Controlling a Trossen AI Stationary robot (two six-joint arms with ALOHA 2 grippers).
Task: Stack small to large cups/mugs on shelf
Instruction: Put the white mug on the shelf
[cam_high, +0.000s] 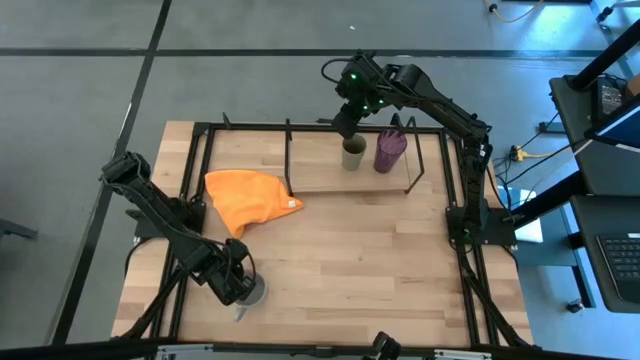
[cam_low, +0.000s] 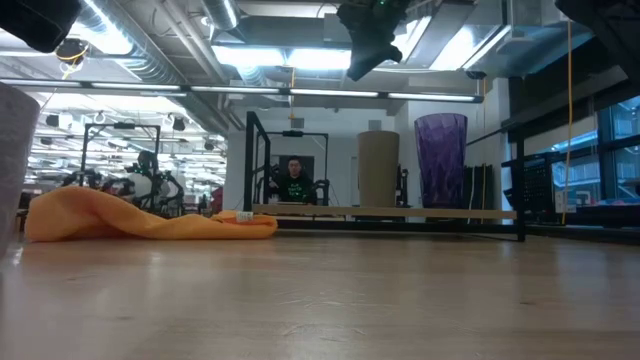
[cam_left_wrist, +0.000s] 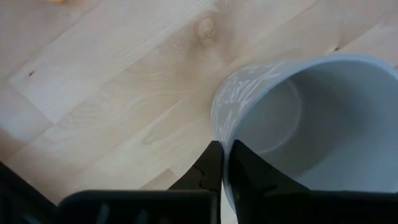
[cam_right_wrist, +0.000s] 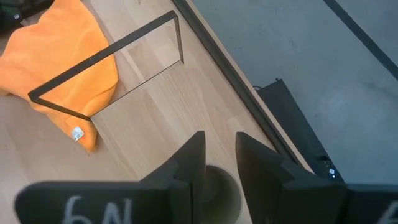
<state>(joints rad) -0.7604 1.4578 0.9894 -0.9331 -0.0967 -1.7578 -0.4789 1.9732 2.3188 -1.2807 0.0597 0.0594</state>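
A grey mug (cam_high: 254, 292) is near the table's front left; in the low view it shows at the left edge (cam_low: 12, 165). My left gripper (cam_left_wrist: 224, 148) is shut on it. An olive-green cup (cam_high: 353, 154) and a purple ribbed cup (cam_high: 390, 150) stand upright side by side on the light-wood shelf (cam_high: 330, 180), as the low view also shows (cam_low: 378, 168) (cam_low: 441, 160). My right gripper (cam_low: 366, 62) is open above the olive cup, clear of its rim (cam_right_wrist: 221, 186). My left gripper pinches the grey mug's wall at the rim (cam_left_wrist: 222, 134), one finger inside the mug (cam_left_wrist: 252, 177) and one outside (cam_left_wrist: 205, 171). The fingers come from above, slanting down. The mug is upright, mouth up; I cannot tell whether its base is on the table.
An orange cloth (cam_high: 250, 200) lies on the table left of the shelf, with one corner at the shelf's left wire frame (cam_high: 288, 150). A black metal frame (cam_high: 200, 160) runs round the tabletop. Bare wood lies in the middle and right front (cam_high: 380, 270).
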